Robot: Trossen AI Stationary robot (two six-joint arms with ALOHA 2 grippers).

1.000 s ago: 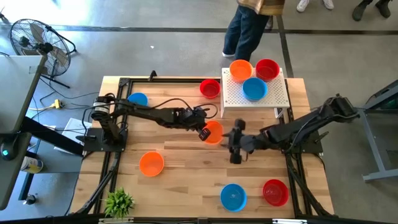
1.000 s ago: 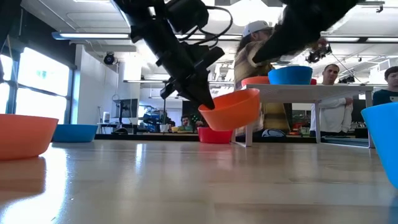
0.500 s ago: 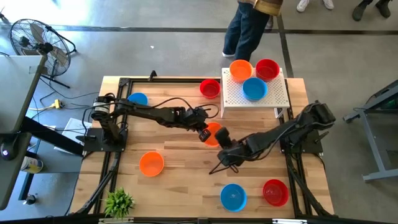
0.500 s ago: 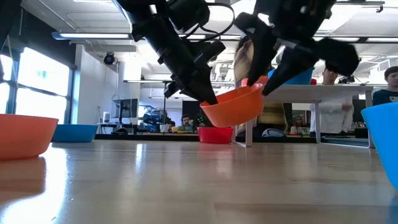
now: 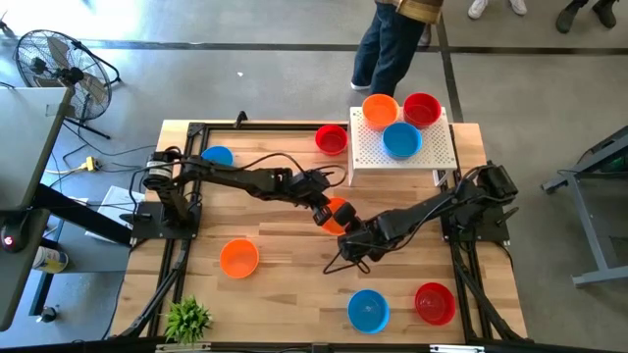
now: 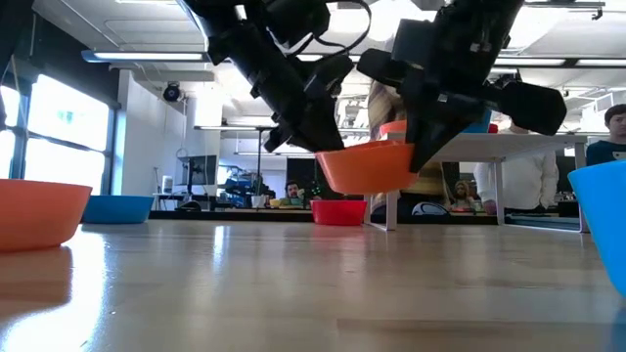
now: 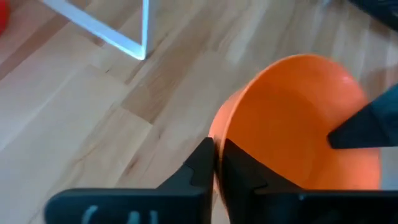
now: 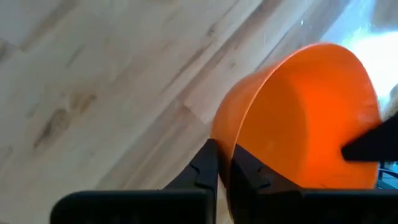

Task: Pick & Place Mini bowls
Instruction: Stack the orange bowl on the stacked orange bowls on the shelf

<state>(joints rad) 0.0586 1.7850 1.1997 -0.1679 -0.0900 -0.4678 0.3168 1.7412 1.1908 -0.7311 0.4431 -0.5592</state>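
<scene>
An orange mini bowl (image 5: 340,209) (image 6: 367,168) hangs over the middle of the table between my two grippers. My left gripper (image 5: 323,211) (image 7: 216,163) is shut on its left side. My right gripper (image 5: 352,233) (image 8: 225,163) is shut on its near-right side. Other mini bowls rest on their bases on the table: red (image 5: 332,138), blue (image 5: 217,156), orange (image 5: 238,258), blue (image 5: 368,310) and red (image 5: 434,302). Three more, orange (image 5: 379,109), red (image 5: 421,108) and blue (image 5: 401,140), sit on the white perforated box (image 5: 373,152). My left gripper pinches the bowl's rim (image 7: 217,132) on its left side, one finger inside the bowl and one outside. The fingers slant down from the table's left. The bowl is lifted clear of the table, about level, open side up. My right gripper pinches the bowl's rim (image 8: 231,135) on the side toward the table's near right, one finger inside and one outside. The fingers slant down from the right. The bowl hangs clear of the table between the two grippers.
The white perforated box stands on legs at the far right. A small green plant (image 5: 186,319) sits at the near left corner. A person (image 5: 392,39) stands beyond the far edge. Bare wood lies under the held bowl.
My right gripper has moved down beside the held bowl, tipped down and shut on its rim. The bowl, tilted a second ago with its right side up, now hangs about level. My left gripper has kept its hold.
</scene>
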